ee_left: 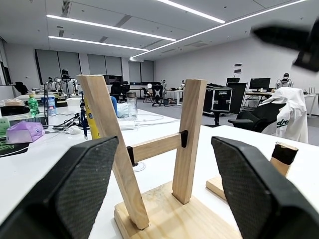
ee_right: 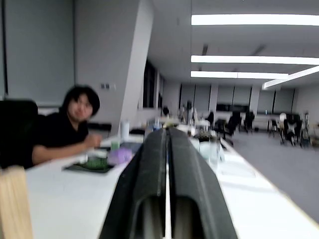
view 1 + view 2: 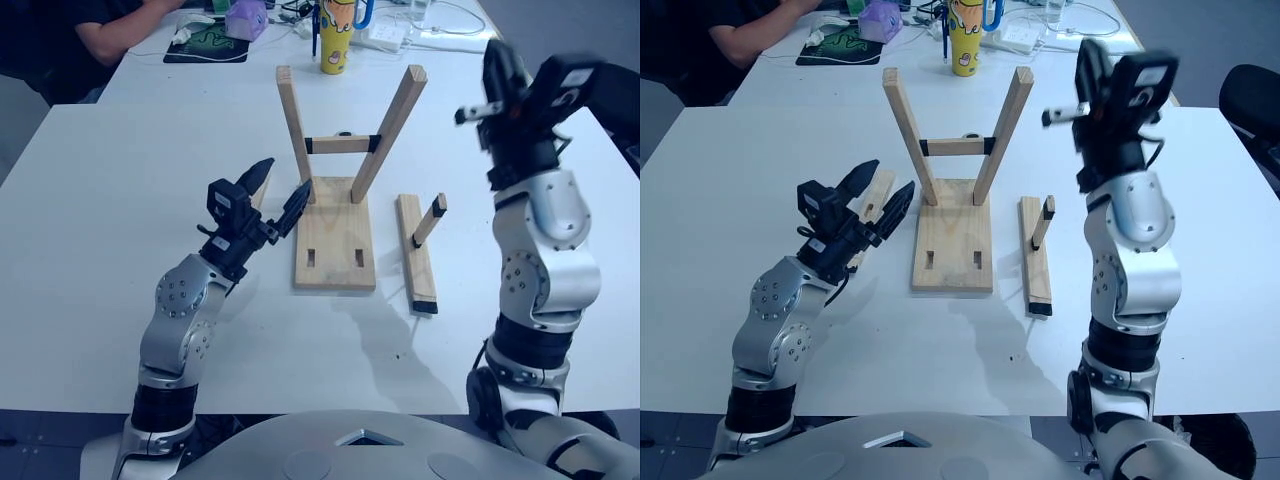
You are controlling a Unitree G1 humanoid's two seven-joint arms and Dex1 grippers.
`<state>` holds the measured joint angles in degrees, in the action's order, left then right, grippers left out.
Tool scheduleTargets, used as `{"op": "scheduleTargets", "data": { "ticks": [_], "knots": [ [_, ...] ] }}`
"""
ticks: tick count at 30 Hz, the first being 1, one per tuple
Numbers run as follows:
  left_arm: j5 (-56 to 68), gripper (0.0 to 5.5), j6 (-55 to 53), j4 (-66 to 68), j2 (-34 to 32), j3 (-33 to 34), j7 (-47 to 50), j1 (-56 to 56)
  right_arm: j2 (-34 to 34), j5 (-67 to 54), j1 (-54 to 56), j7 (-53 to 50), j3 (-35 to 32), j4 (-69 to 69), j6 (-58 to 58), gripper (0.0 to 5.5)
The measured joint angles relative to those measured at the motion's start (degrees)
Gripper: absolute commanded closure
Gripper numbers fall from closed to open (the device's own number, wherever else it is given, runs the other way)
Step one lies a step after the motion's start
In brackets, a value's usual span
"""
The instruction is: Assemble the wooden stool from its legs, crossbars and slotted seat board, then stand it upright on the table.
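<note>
The slotted seat board (image 3: pixel 335 245) lies flat at the middle of the white table (image 3: pixel 120 200), its long side running from the near edge toward the far edge; two legs (image 3: pixel 295 130) stand in its far end and lean apart as they rise, joined partway up by a crossbar (image 3: pixel 341 144); the two slots at its near end are open. Just beside the board, toward the table's right edge, a loose leg (image 3: pixel 417 255) lies flat and parallel to it, apart from it, with a short crossbar stub (image 3: pixel 430 220) standing up at a tilt from its far half. Another wooden piece (image 3: pixel 876 192) lies toward the left edge, partly hidden by the left gripper, so what it is cannot be told.

The left gripper (image 3: pixel 284 180) hovers well above the table just off the board's left side, its fingers spread wide and empty, pointed about level toward the space between the standing legs; from the wrist, both legs and the crossbar show between the two pads (image 1: pixel 84 189). The right gripper (image 3: pixel 497 55) is held high above the table's right part, well apart from the board and the loose leg; its fingers (image 2: pixel 149 164) are pressed together with nothing between them.

A yellow cup (image 3: pixel 337 35) stands on the next table, beyond the far edge.
</note>
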<state>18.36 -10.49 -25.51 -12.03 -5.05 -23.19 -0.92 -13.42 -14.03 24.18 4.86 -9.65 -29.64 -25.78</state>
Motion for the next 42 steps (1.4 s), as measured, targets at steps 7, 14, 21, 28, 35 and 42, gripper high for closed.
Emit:
{"op": "scheduleTargets", "data": {
  "ticks": [7,14,21,28,35,42],
  "knots": [
    [-0.3,2.04,0.1,-0.1,0.1,0.0,0.4,-0.5,0.0,0.8,-7.0,0.8,4.6,5.1,-6.1,5.48],
    [0.2,2.04,-0.1,0.0,-0.2,0.5,-0.2,0.7,-2.6,1.2,-12.4,2.8,7.9,7.5,-9.9,5.48],
    [0.0,2.04,0.0,0.5,0.0,0.5,-0.5,1.3,-2.3,3.8,-13.4,0.8,4.3,8.4,-2.7,5.48],
    [-1.6,2.04,1.6,0.5,0.7,0.1,1.3,-1.5,-8.3,4.9,-11.4,1.1,-3.9,3.3,-0.5,5.28],
    [-1.7,2.04,2.2,-1.5,1.0,0.5,3.3,-4.5,-12.9,0.3,-28.8,10.9,-3.1,6.1,-21.2,4.31],
    [-1.7,2.04,1.9,-2.5,0.9,0.6,3.8,-5.5,-13.3,-5.0,-28.9,13.6,-2.0,2.4,-32.3,3.31]
  ]
}}
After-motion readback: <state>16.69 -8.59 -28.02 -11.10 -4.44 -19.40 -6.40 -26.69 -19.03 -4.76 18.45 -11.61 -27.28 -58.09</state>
